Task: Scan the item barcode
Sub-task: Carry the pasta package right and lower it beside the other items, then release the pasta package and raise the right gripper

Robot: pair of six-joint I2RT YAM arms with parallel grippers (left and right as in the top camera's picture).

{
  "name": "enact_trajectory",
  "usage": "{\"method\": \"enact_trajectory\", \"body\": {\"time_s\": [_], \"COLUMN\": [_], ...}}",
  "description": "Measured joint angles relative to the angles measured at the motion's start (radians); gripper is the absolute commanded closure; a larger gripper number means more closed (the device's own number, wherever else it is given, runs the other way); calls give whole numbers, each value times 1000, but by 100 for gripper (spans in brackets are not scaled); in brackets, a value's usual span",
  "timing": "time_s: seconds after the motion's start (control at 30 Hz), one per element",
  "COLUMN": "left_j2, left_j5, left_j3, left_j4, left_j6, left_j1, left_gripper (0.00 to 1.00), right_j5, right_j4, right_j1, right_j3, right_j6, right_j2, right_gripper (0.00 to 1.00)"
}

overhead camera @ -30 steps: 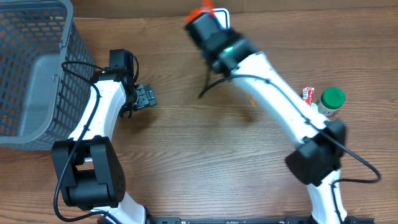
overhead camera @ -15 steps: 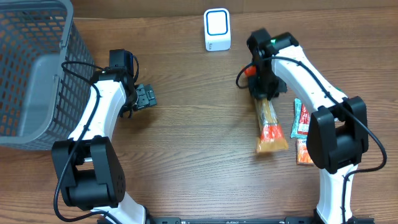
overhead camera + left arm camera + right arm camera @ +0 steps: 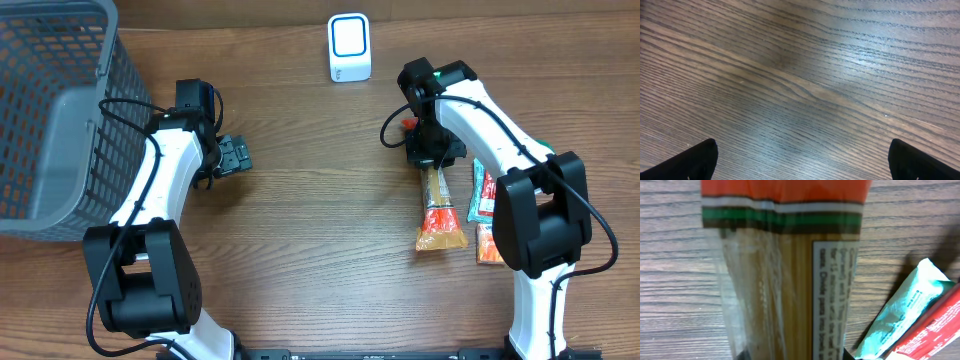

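The item is a long clear packet of spaghetti point(image 3: 440, 200) with an orange end, lying on the wooden table right of centre. My right gripper point(image 3: 432, 152) is shut on its far end. In the right wrist view the spaghetti packet point(image 3: 785, 280) fills the space between the fingers of my right gripper point(image 3: 795, 356), a white printed label facing up. The white barcode scanner point(image 3: 349, 47) stands at the back centre, apart from the packet. My left gripper point(image 3: 236, 156) is open over bare wood; in its wrist view nothing lies between the fingers of the left gripper point(image 3: 807, 165).
A grey mesh basket point(image 3: 50, 110) fills the far left. A teal packet point(image 3: 483, 190) and an orange one point(image 3: 488, 243) lie just right of the spaghetti; the teal packet point(image 3: 905, 315) and a red packet point(image 3: 937, 335) show beside it in the right wrist view.
A second ago the right arm held the packet up by the scanner. It has swung back right and toward the front, and the packet now lies on the table. The left arm has not moved.
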Motion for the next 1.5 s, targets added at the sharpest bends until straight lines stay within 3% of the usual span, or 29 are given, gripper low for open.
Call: {"method": "enact_trajectory", "body": {"time_s": [0.03,0.07,0.27,0.37,0.47,0.5,0.57,0.63,1.13,1.5], "left_j2": [0,0,0,0,0,0,0,0,0,0], "left_j5": [0,0,0,0,0,0,0,0,0,0], "left_j3": [0,0,0,0,0,0,0,0,0,0], "left_j4": [0,0,0,0,0,0,0,0,0,0], "left_j6": [0,0,0,0,0,0,0,0,0,0], "left_j1": [0,0,0,0,0,0,0,0,0,0], "left_gripper": [0,0,0,0,0,0,0,0,0,0], "right_j5": [1,4,9,8,-12,-24,-65,-106,-201,-60], "right_j4": [0,-2,-17,-19,-19,-18,-9,4,235,143], "right_j1": [0,0,0,0,0,0,0,3,105,67], "right_j3": [0,0,0,0,0,0,0,0,-106,-216], "right_j6": [4,3,-2,-2,-9,-8,-9,-6,24,29], "right_j2": [0,0,-1,-1,-1,-1,-1,-1,-1,-7], "right_gripper": [40,33,27,35,52,63,75,83,83,83]}}
